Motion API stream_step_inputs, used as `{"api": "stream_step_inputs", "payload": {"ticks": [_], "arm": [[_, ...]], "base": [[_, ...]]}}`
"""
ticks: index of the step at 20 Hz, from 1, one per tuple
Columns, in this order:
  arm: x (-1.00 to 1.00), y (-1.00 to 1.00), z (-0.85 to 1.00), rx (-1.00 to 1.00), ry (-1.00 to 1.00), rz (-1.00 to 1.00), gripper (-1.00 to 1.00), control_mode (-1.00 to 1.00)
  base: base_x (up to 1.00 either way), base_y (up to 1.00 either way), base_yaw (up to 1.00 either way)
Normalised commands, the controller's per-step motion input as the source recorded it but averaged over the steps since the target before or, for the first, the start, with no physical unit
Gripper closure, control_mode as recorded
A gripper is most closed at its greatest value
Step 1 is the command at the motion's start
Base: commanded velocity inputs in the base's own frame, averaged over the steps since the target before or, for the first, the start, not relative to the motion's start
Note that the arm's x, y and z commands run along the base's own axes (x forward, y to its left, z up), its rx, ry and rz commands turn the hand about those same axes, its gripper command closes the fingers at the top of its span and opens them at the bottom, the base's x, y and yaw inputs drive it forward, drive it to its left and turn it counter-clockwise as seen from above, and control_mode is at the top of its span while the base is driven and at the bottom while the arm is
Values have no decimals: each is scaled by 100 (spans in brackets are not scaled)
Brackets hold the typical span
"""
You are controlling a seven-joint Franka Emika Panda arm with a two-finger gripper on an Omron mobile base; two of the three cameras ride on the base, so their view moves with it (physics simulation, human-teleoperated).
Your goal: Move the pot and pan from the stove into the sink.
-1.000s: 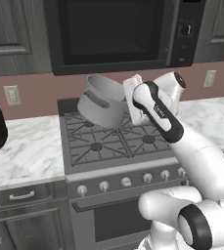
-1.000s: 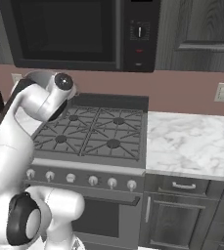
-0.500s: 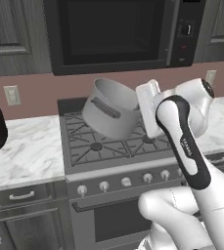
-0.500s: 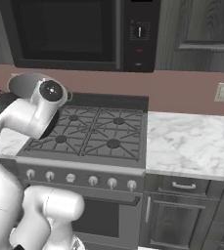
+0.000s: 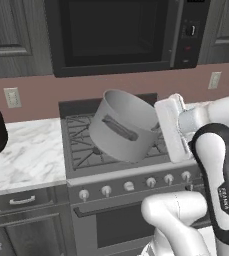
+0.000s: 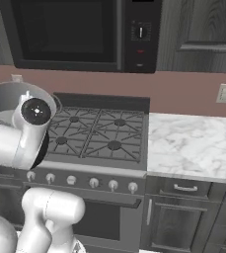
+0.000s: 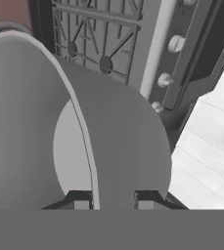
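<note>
Pot (image 5: 125,126), a deep grey brushed-metal saucepan, hangs in the air above the stove (image 5: 86,150), tipped at a steep angle so its open mouth faces up and toward the hand. In the left base view its flat bottom points down toward the front of the grates, and a short metal handle runs across the side wall that faces the camera. The gripper (image 7: 113,201) is closed on the pot's rim: in the hand view one dark finger tip (image 7: 82,201) sits inside the pot and the other sits outside, with the thin edge of the wall running up between them. Seen from the hand, the inside of the pot opens to one side of that edge, with the pale round floor visible deep within, and the smooth outer wall curves away on the other side. Beyond the pot, the hand looks onto the dark stove grates, a line of round silver knobs (image 7: 177,43) along the steel front, and the oven door's bar handle. In the right base view the pot (image 6: 6,101) shows just behind the white arm, at the stove's side. Above the stove is a black microwave (image 5: 118,32). White marble counter (image 6: 193,143) lies beside the stove.
</note>
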Motion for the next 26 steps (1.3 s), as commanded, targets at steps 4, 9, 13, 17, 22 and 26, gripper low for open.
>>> {"api": "stream_step_inputs", "payload": {"ticks": [4, 9, 13, 17, 22, 26], "arm": [[-100, 0, 25, -3, 0, 12, 100, -100], [-94, 0, 25, -2, 0, 17, 100, -100], [-70, 3, 8, -3, 0, 20, 100, -100], [-9, 0, 0, 0, -1, 2, 100, -100], [0, 0, 0, 0, 0, 0, 100, -100], [0, 0, 0, 0, 0, 0, 100, -100]], "base": [[0, 0, 0], [0, 0, 0], [0, 0, 0], [0, 0, 0], [0, 0, 0], [0, 0, 0]]}}
